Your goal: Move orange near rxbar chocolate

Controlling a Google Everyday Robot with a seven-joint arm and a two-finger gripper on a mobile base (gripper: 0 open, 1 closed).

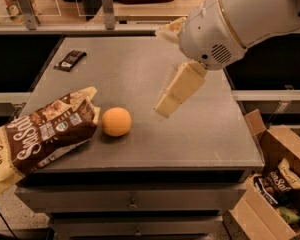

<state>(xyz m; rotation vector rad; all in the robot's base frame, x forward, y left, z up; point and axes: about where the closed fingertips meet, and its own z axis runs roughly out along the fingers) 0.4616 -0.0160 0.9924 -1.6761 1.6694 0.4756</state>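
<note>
The orange (116,121) sits on the grey table (210,134) near its front, just right of the big snack bag. The rxbar chocolate (70,60), a small dark flat bar, lies at the table's far left corner. My gripper (171,100) hangs above the middle of the table, to the right of the orange and apart from it, its cream fingers pointing down and to the left. It holds nothing that I can see.
A large brown-and-cream snack bag (37,134) lies at the front left, overhanging the table's edge. A cardboard box (277,184) with snack bags stands on the floor at the right. A rail with posts (107,6) runs behind the table.
</note>
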